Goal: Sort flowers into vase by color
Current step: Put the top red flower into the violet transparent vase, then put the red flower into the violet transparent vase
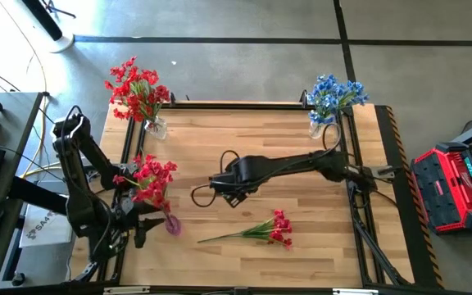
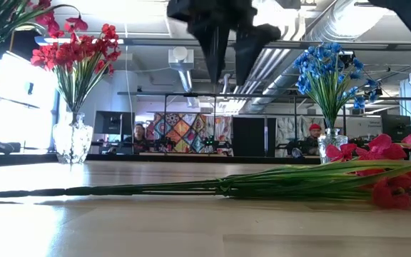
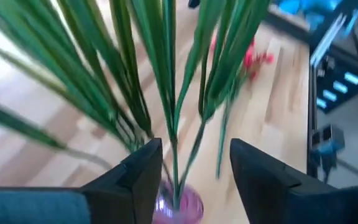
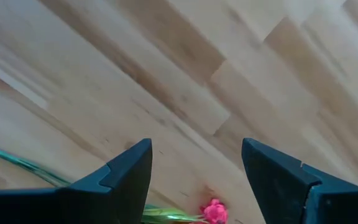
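- High view: left gripper (image 1: 142,220) hangs over the purple vase (image 1: 173,224), fingers parted around the red flowers (image 1: 156,179), not gripping.
- Right gripper (image 1: 218,187) released, pointing almost straight down; a red spray (image 1: 270,230) lies on the wooden table (image 1: 301,246) just beyond it.

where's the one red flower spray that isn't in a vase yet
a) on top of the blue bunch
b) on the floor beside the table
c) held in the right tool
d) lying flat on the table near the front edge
d: the red spray lies flat on the wooden table, and the right tool hangs open above the table with nothing in it.
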Motion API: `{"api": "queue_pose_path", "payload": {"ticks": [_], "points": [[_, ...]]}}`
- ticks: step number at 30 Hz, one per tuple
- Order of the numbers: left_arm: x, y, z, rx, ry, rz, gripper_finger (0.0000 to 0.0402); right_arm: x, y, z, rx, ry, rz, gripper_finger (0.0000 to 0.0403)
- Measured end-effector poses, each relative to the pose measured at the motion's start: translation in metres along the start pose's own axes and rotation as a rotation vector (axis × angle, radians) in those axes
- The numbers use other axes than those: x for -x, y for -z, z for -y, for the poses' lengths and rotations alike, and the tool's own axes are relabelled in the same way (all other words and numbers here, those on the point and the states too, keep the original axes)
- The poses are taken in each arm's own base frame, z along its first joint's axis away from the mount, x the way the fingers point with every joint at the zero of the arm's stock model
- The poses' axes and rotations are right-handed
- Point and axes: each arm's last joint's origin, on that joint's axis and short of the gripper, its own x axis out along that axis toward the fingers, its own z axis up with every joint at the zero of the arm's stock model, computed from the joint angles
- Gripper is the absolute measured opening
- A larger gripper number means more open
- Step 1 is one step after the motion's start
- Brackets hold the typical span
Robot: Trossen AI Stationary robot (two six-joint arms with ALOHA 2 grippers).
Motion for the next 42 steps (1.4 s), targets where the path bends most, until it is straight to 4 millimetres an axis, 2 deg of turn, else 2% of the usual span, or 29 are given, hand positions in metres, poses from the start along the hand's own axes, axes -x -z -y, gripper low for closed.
{"api": "queue_pose_path", "payload": {"ticks": [5,10,12,16,20,23,25,28,31,36,39,42], "points": [[0.007,-0.007,-0.006,0.037,0.009,-0.166,0.0197,-0.024,-0.002,-0.009,0.017,0.006,-0.083,0.0236],[0.016,-0.018,-0.014,0.113,0.040,-0.341,0.0201,-0.024,0.000,-0.014,0.038,-0.100,-0.187,0.0236],[0.020,-0.022,-0.017,0.147,0.061,-0.380,0.0198,-0.023,0.007,-0.020,0.091,-0.158,-0.249,0.0236],[0.025,-0.031,-0.021,0.164,0.122,-0.407,0.0184,-0.017,0.033,-0.034,0.266,-0.220,-0.309,0.0236],[0.028,-0.035,-0.023,0.141,0.157,-0.446,0.0167,-0.010,0.068,-0.047,0.513,-0.212,-0.308,0.0236],[0.029,-0.035,-0.024,0.114,0.168,-0.457,0.0157,-0.005,0.098,-0.058,0.716,-0.176,-0.233,0.0231],[0.029,-0.035,-0.024,0.100,0.170,-0.456,0.0154,-0.006,0.116,-0.066,0.785,-0.165,-0.180,0.0226],[0.029,-0.035,-0.023,0.111,0.173,-0.458,0.0153,-0.021,0.137,-0.069,0.752,-0.091,-0.197,0.0218],[0.029,-0.034,-0.023,0.172,0.149,-0.479,0.0152,-0.036,0.149,-0.066,0.663,0.011,-0.204,0.0216],[0.029,-0.031,-0.023,0.201,0.126,-0.546,0.0149,-0.034,0.170,-0.062,0.507,-0.034,-0.125,0.0216],[0.029,-0.029,-0.022,0.158,0.125,-0.582,0.0149,-0.029,0.179,-0.063,0.585,-0.089,0.004,0.0216],[0.029,-0.027,-0.021,0.094,0.139,-0.625,0.0149,-0.034,0.173,-0.063,0.686,-0.099,0.055,0.0216]]}}
